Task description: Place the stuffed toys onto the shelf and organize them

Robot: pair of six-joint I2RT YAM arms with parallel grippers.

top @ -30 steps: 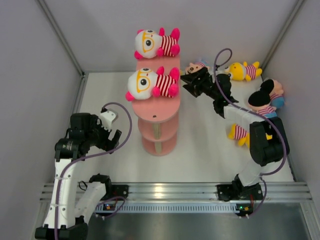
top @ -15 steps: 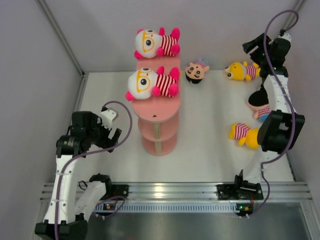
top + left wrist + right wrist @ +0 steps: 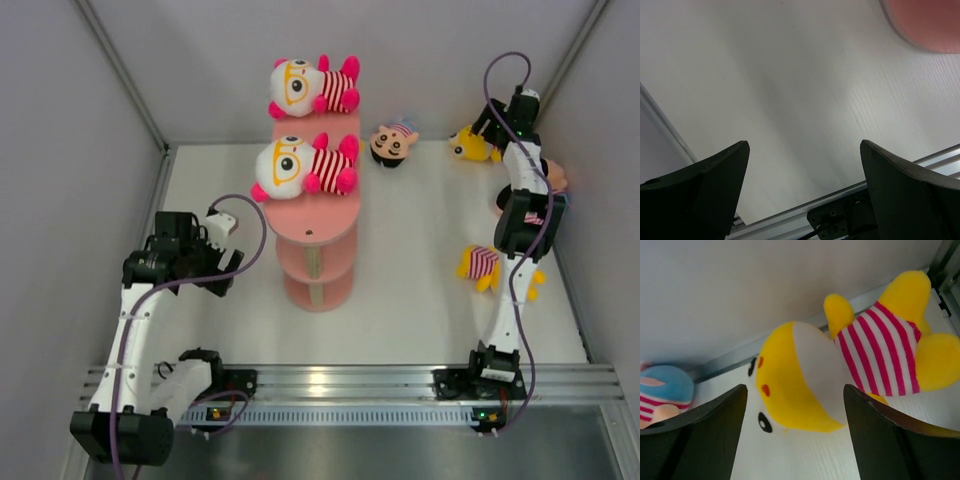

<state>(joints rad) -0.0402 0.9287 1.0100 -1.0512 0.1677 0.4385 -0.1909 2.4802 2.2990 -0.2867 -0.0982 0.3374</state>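
Yellow bear point(image 3: 800, 375) lay beneath my spread, empty right fingers point(image 3: 700, 440); a pinch on its rounded head might, I judged, slip off. Left fingers point(image 3: 705, 195) likewise spread, empty.

the right gripper point(image 3: 795, 390) is swinging away from the black-haired doll point(image 3: 392, 142), leaving it uncovered, and is now coming down in the far right corner over the yellow bear point(image 3: 840, 365), jaws spread on either side of its head. the left gripper point(image 3: 805, 150) is shifting slightly beside the shelf point(image 3: 312, 225).
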